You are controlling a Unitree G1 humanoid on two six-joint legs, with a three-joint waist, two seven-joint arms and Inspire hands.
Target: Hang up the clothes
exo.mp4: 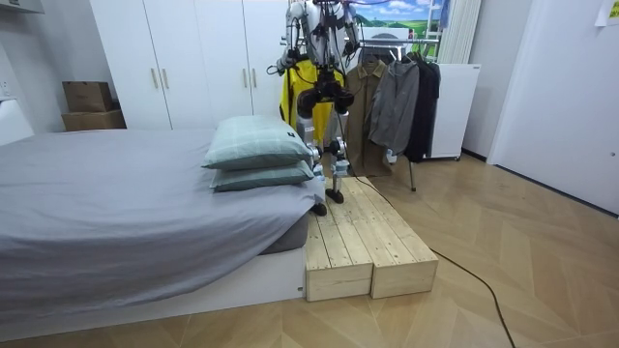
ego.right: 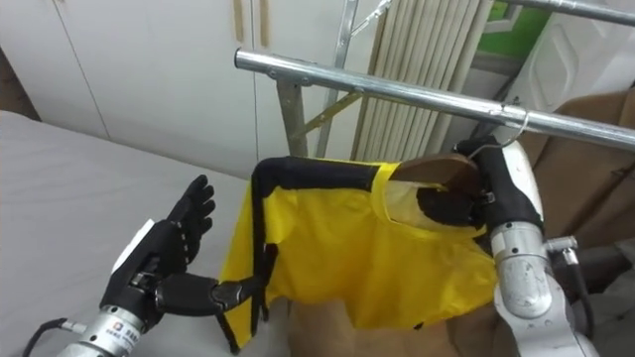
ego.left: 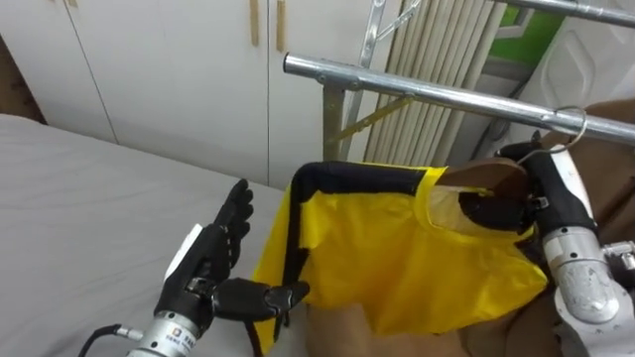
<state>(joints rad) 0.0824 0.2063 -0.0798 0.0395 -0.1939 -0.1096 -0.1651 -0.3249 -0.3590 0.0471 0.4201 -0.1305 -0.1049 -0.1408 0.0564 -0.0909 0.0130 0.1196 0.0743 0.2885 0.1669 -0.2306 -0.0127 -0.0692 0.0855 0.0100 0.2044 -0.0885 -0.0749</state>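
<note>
We stand on the wooden platform [exo.mp4: 358, 242] between the bed [ego.left: 89, 218] and the clothes rack, facing the rail [ego.left: 417, 89], which runs across in front of us from upper left down towards the right. The yellow shirt [ego.left: 397, 258] is off the bed and in the air just below that rail, dressed on a wooden hanger [ego.left: 486, 177]. Our right hand [ego.left: 551, 203] has its fingers clenched round the hanger at the collar, so it carries the weight. The hook [ego.left: 568, 121] rises straight above this hand and meets the rail. It looks to loop over the bar, but we cannot tell whether it is fully seated. The coming move turns on that relation: the hook lies up and slightly away from the right fingers, touching the rail, so we judge that its seating over the bar must be made sure of before the release. The hanger's long axis lies roughly along the rail, and the shirt spreads from the right hand out towards our left. Our left hand [ego.left: 213, 260] is lower and nearer us, over the bed edge, with its fingers straight and relaxed. Its thumb reaches to the black trim at the shirt's left side, steadying rather than gripping, as far as we can tell. The right hand is the nearer one to the hook. As for what the rack already holds, a brown garment [ego.left: 615, 164] hangs just to the right of the hook, and in the room view several jackets [exo.mp4: 392, 97] hang further along, so the free stretch of rail is to the left.
</note>
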